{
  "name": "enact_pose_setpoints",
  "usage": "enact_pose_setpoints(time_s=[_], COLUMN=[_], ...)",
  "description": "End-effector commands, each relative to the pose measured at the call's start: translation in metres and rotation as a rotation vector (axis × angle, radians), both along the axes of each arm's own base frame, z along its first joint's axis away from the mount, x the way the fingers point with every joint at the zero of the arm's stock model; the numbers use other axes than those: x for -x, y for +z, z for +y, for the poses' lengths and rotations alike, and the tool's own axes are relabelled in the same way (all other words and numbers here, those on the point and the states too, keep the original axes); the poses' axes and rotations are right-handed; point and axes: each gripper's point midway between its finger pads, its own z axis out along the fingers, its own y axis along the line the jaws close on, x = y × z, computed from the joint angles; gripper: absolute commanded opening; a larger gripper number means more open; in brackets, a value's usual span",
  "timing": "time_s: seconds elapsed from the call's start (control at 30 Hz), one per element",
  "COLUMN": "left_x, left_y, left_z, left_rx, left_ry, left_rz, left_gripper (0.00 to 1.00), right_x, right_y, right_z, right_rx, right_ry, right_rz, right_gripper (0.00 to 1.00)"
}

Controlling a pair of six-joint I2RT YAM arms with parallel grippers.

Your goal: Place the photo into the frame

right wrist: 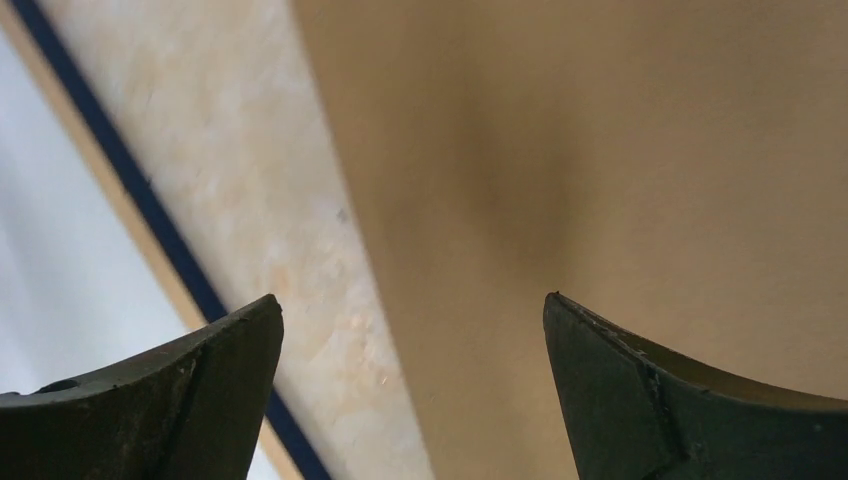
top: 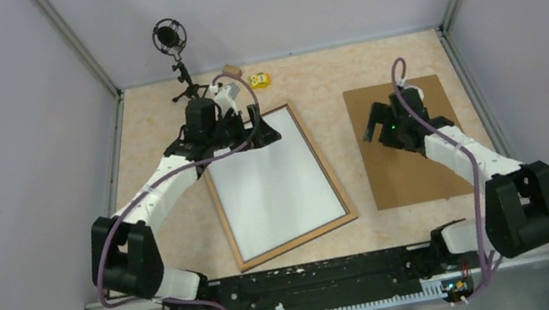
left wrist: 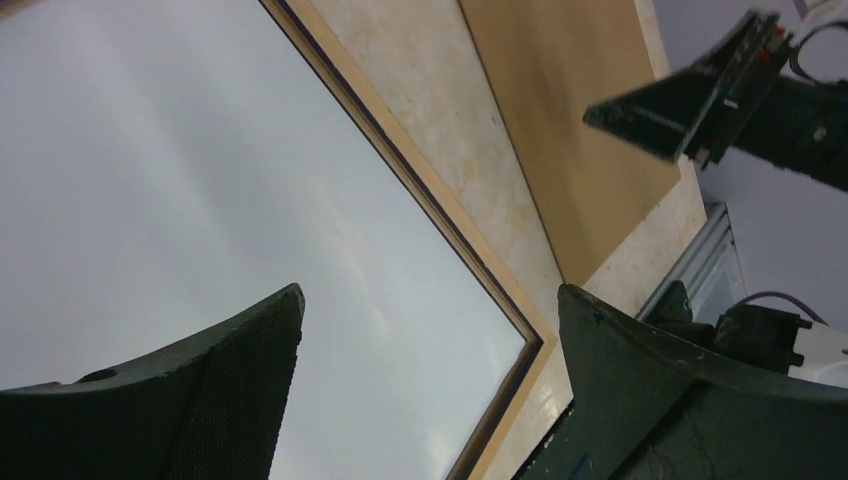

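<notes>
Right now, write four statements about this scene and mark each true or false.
1. The right gripper is open above the backing board. True.
2. The left gripper is shut on the rim of the frame. False: it is open and holds nothing.
3. The backing board lies on the frame. False: it lies apart, to the frame's right, with bare table between.
4. A microphone stands at the table's far edge. True.

Overhead view, two close wrist views
The table [top: 310, 85] is seen from above; frame [top: 299, 241] and board [top: 402, 175] are shared by all three
</notes>
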Motion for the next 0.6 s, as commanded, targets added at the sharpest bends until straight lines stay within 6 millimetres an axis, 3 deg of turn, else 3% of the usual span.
enact_pose_setpoints(time_s=[0.0, 0.1, 0.23, 0.4, 0.5, 0.57], left_x=[0.014, 0.022, 0.035, 0.046, 0.048, 0.048], left_y=[0.013, 0.005, -0.013, -0.031, -0.041, -0.061], left_z=[-0.029, -0.044, -0.074, -0.133, -0.176, -0.200], left_rx=[0.098, 0.058, -0.036, -0.015, -0.033, -0.072], left_ry=[-0.154, -0.189, -0.204, -0.229, -0.247, -0.255], left_rz=[-0.026, -0.049, -0.049, 0.072, 0.089, 0.136], left_gripper=[0.99, 0.99, 0.99, 0.99, 0.99, 0.99], right_x=[-0.050, -0.073, -0.084, -0.065, -0.044, -0.034], right_y=[0.015, 0.012, 0.016, 0.015, 0.002, -0.002], right_z=[-0.045, -0.078, -0.133, -0.200, -0.219, -0.226], right_rx=[-0.095, -0.120, -0.069, -0.011, 0.021, 0.052], right_ry=[-0.220, -0.375, -0.541, -0.638, -0.665, -0.673], right_rz=[-0.091, -0.099, -0.088, -0.104, -0.077, -0.065], right_gripper=[0.99, 0.99, 0.99, 0.99, 0.99, 0.99])
